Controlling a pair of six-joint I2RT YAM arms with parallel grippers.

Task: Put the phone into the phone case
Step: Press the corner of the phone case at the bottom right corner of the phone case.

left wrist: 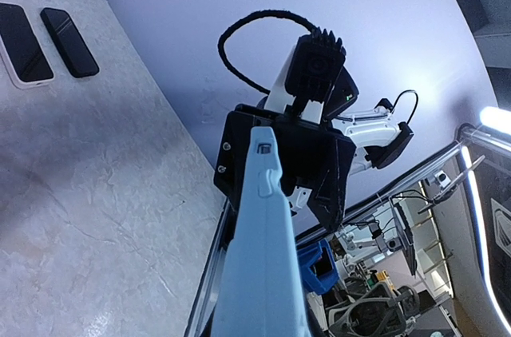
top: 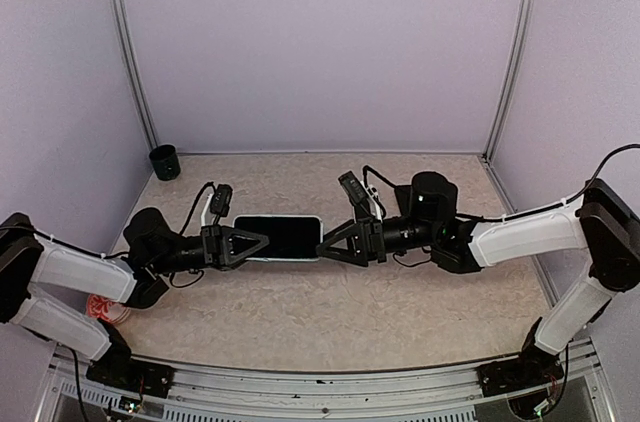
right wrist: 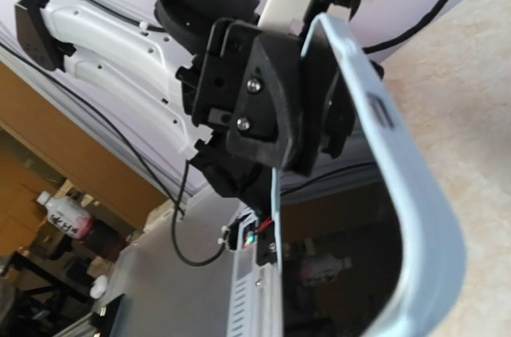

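Note:
The phone (top: 285,237), screen black, sits inside the pale blue phone case (left wrist: 263,273) and hangs level above the table between both arms. My left gripper (top: 262,240) is shut on the case's left end. In the left wrist view the case runs edge-on up from the bottom. My right gripper (top: 328,240) is at the right end, and its black fingers (left wrist: 335,181) stand apart on either side of the case, open. The right wrist view shows the case's rim (right wrist: 415,193) and the glossy screen (right wrist: 351,273), with the left gripper's fingers (right wrist: 263,97) clamping the far end.
A black cup (top: 164,162) stands in the back left corner. A second phone in a white case (left wrist: 22,41) and a dark slab (left wrist: 70,41) lie on the table in the left wrist view. Something red (top: 105,310) lies by the left arm's base. Lilac walls close three sides.

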